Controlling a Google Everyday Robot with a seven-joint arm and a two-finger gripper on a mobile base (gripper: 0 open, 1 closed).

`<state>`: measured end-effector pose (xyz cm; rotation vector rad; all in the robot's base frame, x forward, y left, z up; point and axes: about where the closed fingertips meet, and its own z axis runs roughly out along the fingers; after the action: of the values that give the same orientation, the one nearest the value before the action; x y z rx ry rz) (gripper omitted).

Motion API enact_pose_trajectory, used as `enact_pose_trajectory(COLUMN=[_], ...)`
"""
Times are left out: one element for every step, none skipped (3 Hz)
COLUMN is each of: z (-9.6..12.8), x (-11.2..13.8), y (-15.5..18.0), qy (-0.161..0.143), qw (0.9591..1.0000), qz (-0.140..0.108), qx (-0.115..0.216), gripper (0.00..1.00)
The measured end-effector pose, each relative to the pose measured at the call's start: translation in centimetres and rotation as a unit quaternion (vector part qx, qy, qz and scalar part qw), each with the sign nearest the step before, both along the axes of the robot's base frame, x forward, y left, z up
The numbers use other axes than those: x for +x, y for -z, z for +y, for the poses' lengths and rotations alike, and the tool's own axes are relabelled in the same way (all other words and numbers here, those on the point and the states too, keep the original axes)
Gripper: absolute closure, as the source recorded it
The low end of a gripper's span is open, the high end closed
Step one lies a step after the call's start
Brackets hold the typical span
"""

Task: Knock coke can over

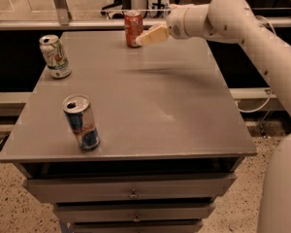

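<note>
At the far edge of the table, the coke can stood upright against the tip of the gripper, whose jaws were wide open, empty, apparently touching the can's side.

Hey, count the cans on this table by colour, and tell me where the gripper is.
Red-orange coke can: 1
White can with green and orange print: 1
Blue-and-silver can: 1
Total: 3 cans, all upright
Gripper: close beside the coke can, at the table's far edge
</note>
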<state>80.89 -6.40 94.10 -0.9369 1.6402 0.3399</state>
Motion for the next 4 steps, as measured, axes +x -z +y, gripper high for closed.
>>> enact_pose_trajectory(z=[2.7, 4.0, 5.1, 6.2], x=[4.2, 6.7, 8.9, 10.3], y=[2.1, 3.2, 4.1, 4.9], qy=[0.027, 0.044, 0.056, 0.061], qw=[0.9996, 0.9988, 0.9977, 0.9968], qz=[0.005, 0.008, 0.014, 0.025], qx=[0.011, 0.022, 0.036, 0.046], gripper=[0.00, 0.00, 0.00, 0.13])
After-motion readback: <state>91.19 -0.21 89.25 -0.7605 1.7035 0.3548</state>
